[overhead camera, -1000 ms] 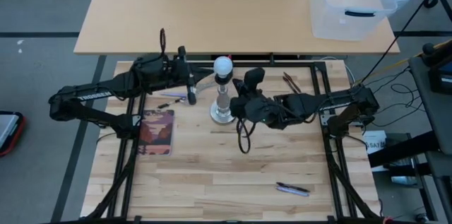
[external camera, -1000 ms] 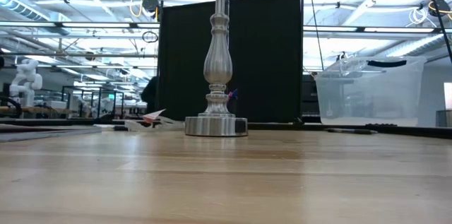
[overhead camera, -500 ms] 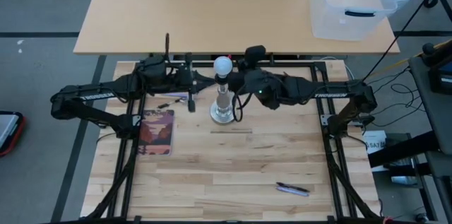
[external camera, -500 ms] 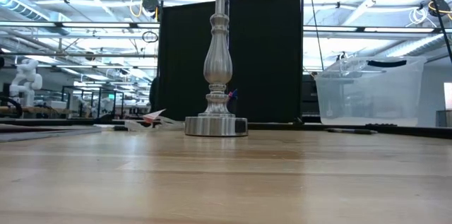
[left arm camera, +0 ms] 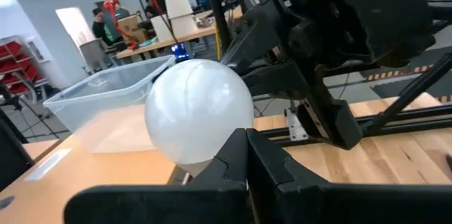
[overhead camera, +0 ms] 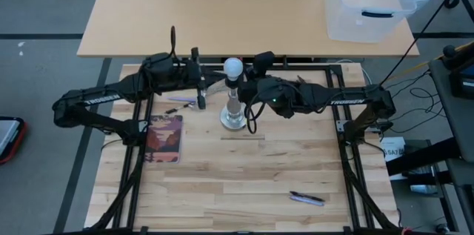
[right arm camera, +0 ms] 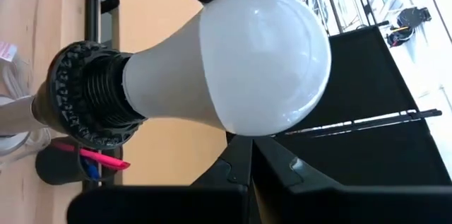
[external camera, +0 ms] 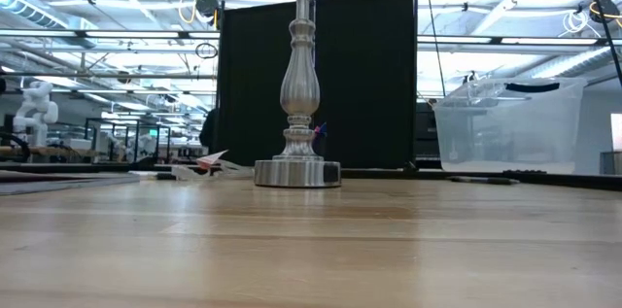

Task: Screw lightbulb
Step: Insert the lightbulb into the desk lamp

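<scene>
The frosted white lightbulb point(overhead camera: 233, 67) sits with its base in the black socket point(right arm camera: 85, 104) on top of the silvery stand point(overhead camera: 233, 113). The stand rests upright on its disc foot point(external camera: 297, 172). My left gripper point(overhead camera: 219, 79) is level, shut, and comes at the bulb from the table's left. Its tips point(left arm camera: 247, 139) lie at the edge of the globe point(left arm camera: 198, 114). My right gripper point(overhead camera: 246, 87) is also shut and comes from the right. Its tips point(right arm camera: 247, 146) lie beside the globe point(right arm camera: 261, 61). In the low view the bulb is above the picture's top. My left gripper's shut fingertips point(left arm camera: 244, 155) stand against the lower edge of the bulb's globe point(left arm camera: 212, 155), level, from the table's left; I cannot tell whether they touch it. My right gripper's shut fingertips point(right arm camera: 244, 160) stand at the side of the globe point(right arm camera: 247, 126), from the table's right; I cannot tell whether they touch.
A book point(overhead camera: 164, 137) lies left of the stand, with a pen point(overhead camera: 181, 103) beside it. Another pen point(overhead camera: 306, 199) lies near the front right. A red-handled tool point(overhead camera: 305, 83) lies behind my right arm. A clear bin point(overhead camera: 370, 5) stands on the far table.
My right gripper has swung from the near side of the bulb toward the table's far edge and a little up, ending beside the bulb's globe. The bulb and the stand have stayed where they were.
</scene>
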`<move>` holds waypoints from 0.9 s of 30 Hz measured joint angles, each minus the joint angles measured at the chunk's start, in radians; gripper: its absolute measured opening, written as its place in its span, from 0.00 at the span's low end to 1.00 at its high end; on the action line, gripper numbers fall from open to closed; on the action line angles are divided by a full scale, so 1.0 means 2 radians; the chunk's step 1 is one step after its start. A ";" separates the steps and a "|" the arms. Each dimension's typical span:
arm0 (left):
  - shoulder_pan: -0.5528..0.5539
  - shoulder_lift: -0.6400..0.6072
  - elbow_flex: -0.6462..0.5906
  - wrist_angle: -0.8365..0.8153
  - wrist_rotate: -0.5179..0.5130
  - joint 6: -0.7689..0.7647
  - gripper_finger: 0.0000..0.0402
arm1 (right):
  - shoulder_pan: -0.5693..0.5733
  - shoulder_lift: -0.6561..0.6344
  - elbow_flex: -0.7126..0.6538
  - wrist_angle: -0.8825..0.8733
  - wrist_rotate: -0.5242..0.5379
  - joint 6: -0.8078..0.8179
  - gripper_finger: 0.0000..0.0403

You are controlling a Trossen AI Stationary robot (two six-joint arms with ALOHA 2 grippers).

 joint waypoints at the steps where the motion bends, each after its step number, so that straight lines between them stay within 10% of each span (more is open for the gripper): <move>1: 0.001 0.000 0.000 0.000 0.001 0.000 0.00 | 0.003 0.000 0.000 0.000 0.000 0.000 0.00; 27: 0.022 0.001 0.000 -0.023 -0.005 -0.011 0.00 | 0.078 0.001 0.000 -0.034 -0.010 0.035 0.00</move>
